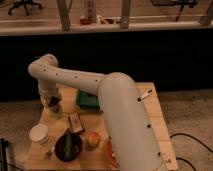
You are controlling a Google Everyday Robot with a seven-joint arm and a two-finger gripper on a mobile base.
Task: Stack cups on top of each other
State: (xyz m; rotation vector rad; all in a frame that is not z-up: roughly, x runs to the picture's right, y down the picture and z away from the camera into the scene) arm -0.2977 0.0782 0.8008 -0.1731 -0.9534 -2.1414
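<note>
cups are hard to tell apart at the end of the big white arm (115,107), which bends down over the far left of the wooden table (159,120). the gripper (52,103) hangs there; whether it is open or closed cannot be told. a dark shape at its tip may be the dark cup, but that is unclear. the pale yellow-green cup (56,112) stands upright, mouth up, directly under the gripper, touching or almost touching it. nearer the camera than the gripper sit a dark bowl (68,147) and a white container (39,134).
</note>
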